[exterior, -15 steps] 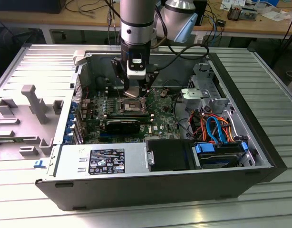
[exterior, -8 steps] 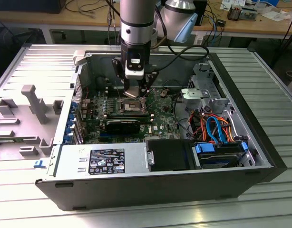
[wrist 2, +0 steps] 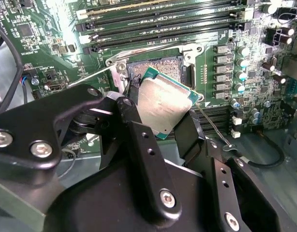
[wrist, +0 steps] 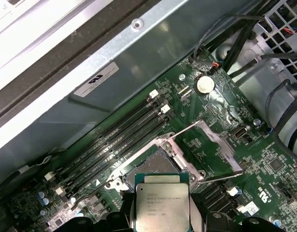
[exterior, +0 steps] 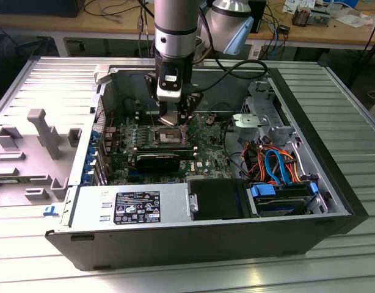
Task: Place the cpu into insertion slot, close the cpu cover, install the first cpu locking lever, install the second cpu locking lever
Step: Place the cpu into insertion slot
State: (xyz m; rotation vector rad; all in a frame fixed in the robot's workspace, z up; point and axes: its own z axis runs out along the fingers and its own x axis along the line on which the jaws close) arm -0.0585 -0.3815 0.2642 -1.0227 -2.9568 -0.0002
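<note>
Over one open insertion slot (wrist 2: 157, 65), one cpu (wrist 2: 164, 104) between two fingers (wrist 2: 142, 147)

Ribbed metal table (exterior: 349, 122), cluttered wooden bench (exterior: 65, 24)

We see the cpu (wrist: 162, 205) cut off by the picture's edge in the first wrist view, where it hides part of the insertion slot (wrist: 155, 162). In the second wrist view the fingers (wrist 2: 141, 140) cover two of its sides (the clamped ones). In the exterior view the slot is in plain view below the gripper (exterior: 174, 119).
</note>
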